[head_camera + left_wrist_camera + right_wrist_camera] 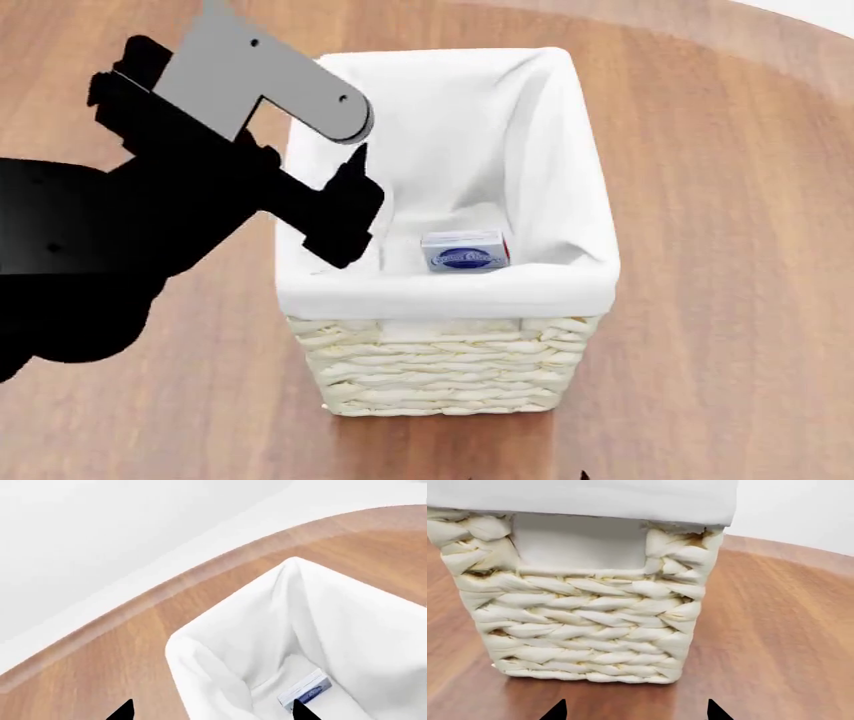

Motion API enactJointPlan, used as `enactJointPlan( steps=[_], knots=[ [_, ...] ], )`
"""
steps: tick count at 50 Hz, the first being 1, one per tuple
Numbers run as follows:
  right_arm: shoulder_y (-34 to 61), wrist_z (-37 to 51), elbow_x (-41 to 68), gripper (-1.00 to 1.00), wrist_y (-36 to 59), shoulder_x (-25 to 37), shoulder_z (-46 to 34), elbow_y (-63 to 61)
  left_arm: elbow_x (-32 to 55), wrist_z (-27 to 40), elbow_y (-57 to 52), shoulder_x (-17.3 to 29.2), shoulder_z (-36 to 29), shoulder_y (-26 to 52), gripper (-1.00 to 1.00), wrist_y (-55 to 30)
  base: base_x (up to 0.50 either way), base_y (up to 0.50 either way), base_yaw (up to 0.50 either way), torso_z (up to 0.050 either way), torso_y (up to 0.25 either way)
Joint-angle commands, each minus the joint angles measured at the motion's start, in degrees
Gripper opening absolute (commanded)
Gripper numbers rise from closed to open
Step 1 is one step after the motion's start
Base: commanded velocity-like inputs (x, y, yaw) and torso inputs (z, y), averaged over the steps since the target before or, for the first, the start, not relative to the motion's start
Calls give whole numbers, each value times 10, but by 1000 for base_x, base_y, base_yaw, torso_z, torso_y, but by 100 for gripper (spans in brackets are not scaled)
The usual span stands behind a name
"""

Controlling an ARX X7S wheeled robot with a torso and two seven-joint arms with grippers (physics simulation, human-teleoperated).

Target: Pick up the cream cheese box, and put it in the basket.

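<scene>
Left claw hangs released above cream cheese box inside basket.

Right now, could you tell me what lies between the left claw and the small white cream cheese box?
Nothing solid: in the head view, the left claw hangs above the cream wicker basket's white liner, with only open air down to the cream cheese box inside.

The tall rectangular cream-white woven wicker basket shows a braided, herringbone-like weave in pale ivory, with tan shadows between strands. Its plain white cloth liner has no print. Just beside the black left claw, the small flat white cream cheese box bears a blue oval logo. The round wooden table is warm reddish-brown with streaky grain.
</scene>
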State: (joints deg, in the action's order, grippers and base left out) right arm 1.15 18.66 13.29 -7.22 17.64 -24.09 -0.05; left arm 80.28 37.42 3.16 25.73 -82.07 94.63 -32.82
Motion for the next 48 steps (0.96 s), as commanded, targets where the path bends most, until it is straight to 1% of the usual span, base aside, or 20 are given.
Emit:
enactJointPlan(
  steps=[1, 2, 5, 6, 8, 13, 17, 29, 30, 32, 33, 34, 36, 39, 40, 41, 43, 46, 47, 48],
  knots=[
    [-3, 2, 11, 100, -4, 7, 8, -16, -29, 180, -289, 174, 37, -77, 100, 88, 0, 0, 0, 0, 0],
    [-4, 2, 10, 100, -7, 8, 8, -19, -45, 199, -328, 194, 34, -97, 100, 102, 0, 0, 0, 0, 0],
    [-8, 10, 12, 100, 4, 17, 13, -47, -82, 217, -381, 220, 26, -129, 100, 124, 0, 0, 0, 0, 0],
    [-9, 14, 10, 100, 10, 20, 14, -60, -100, 234, -398, 224, 21, -134, 100, 122, 0, 0, 0, 0, 0],
    [-10, 20, 8, 100, 17, 23, 16, -73, -107, 231, -409, 229, 22, -142, 100, 134, 0, 0, 0, 0, 0],
    [-22, 58, -2, 100, 80, 54, 33, -202, -145, 266, -462, 251, 20, -162, 100, 146, 0, 0, 0, 0, 0],
    [-19, 86, -1, 100, 143, 76, 49, -311, -154, 269, -479, 261, 19, -166, 100, 150, 0, 0, 0, 0, 0],
    [89, 161, 49, 100, 392, 107, 91, -590, -140, 297, -526, 280, 42, -143, 100, 153, 0, 0, 0, 0, 0],
    [118, 216, 97, 100, 380, 149, 80, -599, -136, 305, -536, 282, 47, -138, 100, 154, 0, 0, 0, 0, 0],
    [205, 373, 187, 100, 307, 283, -27, -599, -136, 319, -548, 280, 49, -130, 100, 143, 0, 0, 0, 0, 0],
    [291, 459, 237, 100, 250, 363, -113, -599, -125, 328, -561, 282, 54, -122, 100, 143, 0, 0, 0, 0, 0],
    [373, 520, 252, 100, 211, 405, -198, -599, -125, 336, -569, 280, 55, -116, 100, 137, 0, 0, 0, 0, 0],
    [538, 609, 272, 100, 129, 471, -370, -599, -112, 358, -592, 280, 63, -100, 100, 131, 0, 0, 0, 0, 0],
    [796, 713, 271, 100, 7, 506, -628, -599, -99, 384, -620, 279, 68, -80, 100, 119, 0, 0, 0, 0, 0],
    [882, 713, 271, 100, -16, 519, -714, -599, -85, 404, -631, 277, 64, -59, 100, 121, 0, 0, 0, 0, 0],
    [968, 713, 271, 100, -33, 529, -800, -599, -91, 408, -631, 274, 26, -22, 100, 138, 0, 0, 0, 0, 0],
    [1110, 713, 272, 100, -57, 540, -963, -599, -104, 448, -632, 271, -103, 80, 100, 205, 0, 0, 0, 0, 0],
    [1227, 713, 268, 100, -91, 555, -1073, -599, -179, 525, -632, 216, -361, 338, 100, 441, 0, 0, 0, 0, 0],
    [1259, 713, 265, 100, -101, 558, -1106, -599, -189, 526, -632, 209, -447, 403, 100, 472, 0, 0, 0, 0, 0],
    [1302, 713, 259, 100, -112, 562, -1150, -599, -176, 526, -632, 204, -516, 403, 100, 457, 0, 0, 0, 0, 0]
  ],
)
